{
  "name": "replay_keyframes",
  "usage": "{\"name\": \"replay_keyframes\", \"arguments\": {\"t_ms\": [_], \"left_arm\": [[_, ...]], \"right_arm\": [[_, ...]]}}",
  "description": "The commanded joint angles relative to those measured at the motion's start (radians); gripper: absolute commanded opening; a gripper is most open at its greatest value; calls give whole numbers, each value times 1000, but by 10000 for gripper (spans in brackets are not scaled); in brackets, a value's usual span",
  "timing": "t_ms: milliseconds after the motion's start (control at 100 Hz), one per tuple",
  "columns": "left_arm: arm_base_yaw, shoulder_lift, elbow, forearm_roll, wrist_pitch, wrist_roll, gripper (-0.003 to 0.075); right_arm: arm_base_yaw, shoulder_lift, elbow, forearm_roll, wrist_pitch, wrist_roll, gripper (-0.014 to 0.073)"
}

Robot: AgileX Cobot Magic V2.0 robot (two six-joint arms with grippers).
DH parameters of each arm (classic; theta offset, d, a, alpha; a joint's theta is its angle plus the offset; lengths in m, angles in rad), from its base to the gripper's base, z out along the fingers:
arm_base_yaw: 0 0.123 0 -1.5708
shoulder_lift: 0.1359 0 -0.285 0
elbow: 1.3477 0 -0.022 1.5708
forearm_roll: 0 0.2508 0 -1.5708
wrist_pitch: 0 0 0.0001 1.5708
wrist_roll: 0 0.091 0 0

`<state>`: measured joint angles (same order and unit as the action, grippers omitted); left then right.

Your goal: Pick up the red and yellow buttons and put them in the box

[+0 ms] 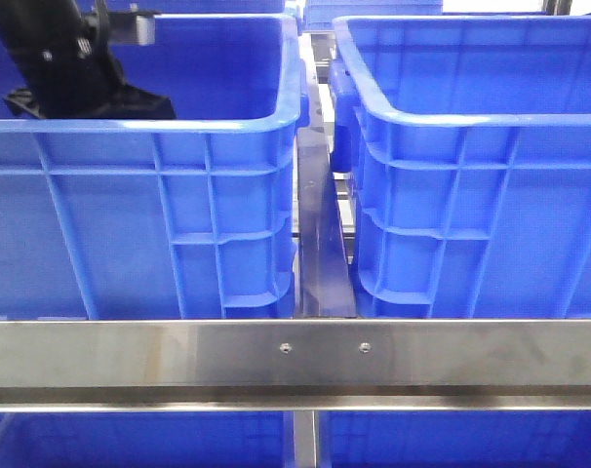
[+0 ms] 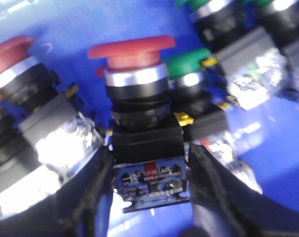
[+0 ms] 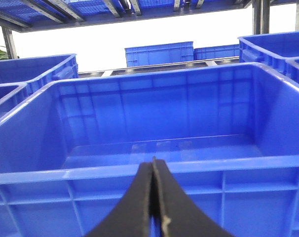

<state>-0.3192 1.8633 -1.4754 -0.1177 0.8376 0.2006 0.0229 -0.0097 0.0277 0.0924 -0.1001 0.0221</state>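
the pick is in hand: inside the left crate (image 1: 139, 214), the left gripper (image 2: 152, 197) has its jaws spread around the black base of a red button (image 2: 134, 54), both fingers (image 2: 85, 197) against its sides, so it looks gripped. next it likely needs a straight lift clear of the green buttons (image 2: 186, 61) beside it. the right gripper (image 3: 153, 197), jaws pressed together on nothing, faces the bare right crate (image 3: 154, 170).

L end effector (image 2: 152, 182) hemmed by crowded buttons (image 2: 36, 108); R crate (image 3: 159, 123) interior open above.
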Motion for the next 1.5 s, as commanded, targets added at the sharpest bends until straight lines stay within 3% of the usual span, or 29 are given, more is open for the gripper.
{"name": "replay_keyframes", "arguments": {"t_ms": [0, 250, 500, 840, 1110, 1300, 1490], "left_arm": [[-11, -102, -46, -14, 3, -1, -19], [-71, -279, -46, -18, 18, -1, -19], [-234, -413, -46, -22, 49, -1, -19], [-521, -452, -46, -22, 43, -1, -19], [-596, -452, -46, -20, 17, -1, -19], [-596, -452, -46, -20, 17, -1, -19], [-596, -448, -46, -20, 17, -1, -19]], "right_arm": [[2, -25, -20, -3, -83, -2, -68], [2, -25, -20, -3, -83, -2, -68], [2, -25, -20, -3, -83, -2, -68], [2, -25, -20, -3, -84, -2, -68], [2, -25, -43, -2, -101, -2, -68], [2, -15, -240, 2, 121, -2, -68], [2, 118, -544, 17, 500, -2, -68]]}}
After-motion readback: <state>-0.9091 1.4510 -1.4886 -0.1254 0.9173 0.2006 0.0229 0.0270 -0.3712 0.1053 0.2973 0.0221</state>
